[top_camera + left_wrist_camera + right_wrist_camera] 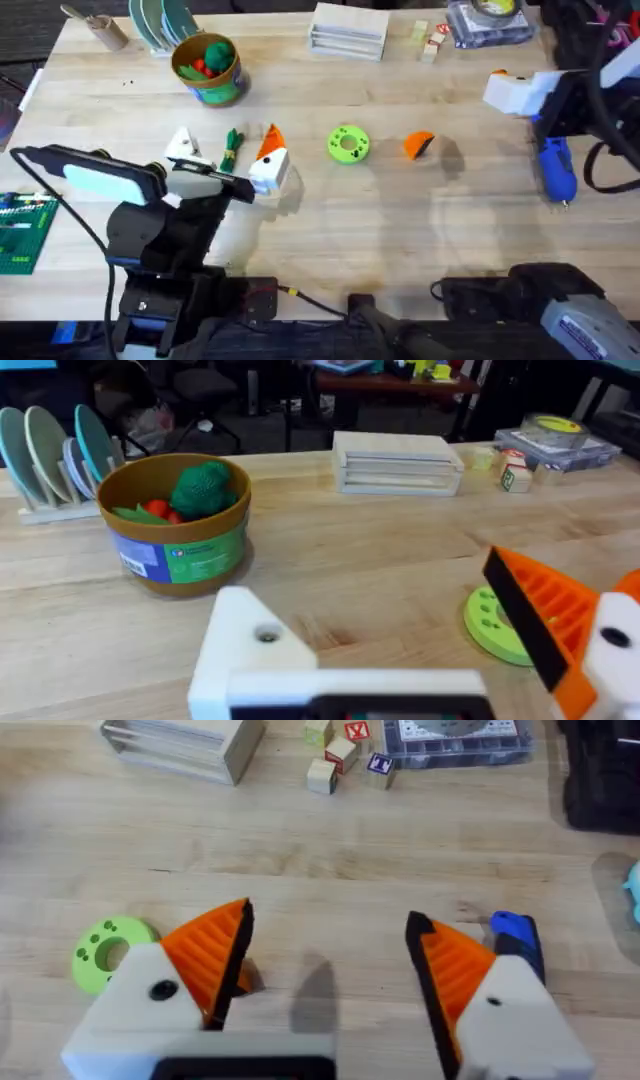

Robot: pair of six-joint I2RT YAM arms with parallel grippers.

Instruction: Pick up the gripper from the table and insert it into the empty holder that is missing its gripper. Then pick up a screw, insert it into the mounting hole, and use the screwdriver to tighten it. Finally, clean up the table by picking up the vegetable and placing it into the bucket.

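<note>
two arms work over a wooden table (400, 240), ordered here from largest item to smallest. the left arm rises from the near left with a pale cyan bar (95, 180) on its wrist. its left gripper (225, 165) sits left of centre; one finger block, the holder (250, 650), is bare white with an open mounting hole, while the other finger (545, 620) carries an orange ribbed pad, and the jaws stand wide apart. the right gripper (330, 960) is at the far right of the table, seen as white blocks (515, 92) in the overhead view; both of its fingers wear orange pads, spread wide and empty. the bucket (207, 68), with its yellow-orange rim and green-blue side, stands far left of centre and contains green and red toy food. the blue screwdriver (556, 170) lies on the table at the right, just beside the right arm and nearer than its gripper. a round lime-green disc (348, 144) with holes lies near the table's middle. the loose orange gripper (419, 145), a wedge-shaped fingertip, rests on the table just right of the disc, apart from both arms. the dark-green vegetable (231, 149) lies on the table between the left gripper's two fingers, whether touching them cannot be told.
</note>
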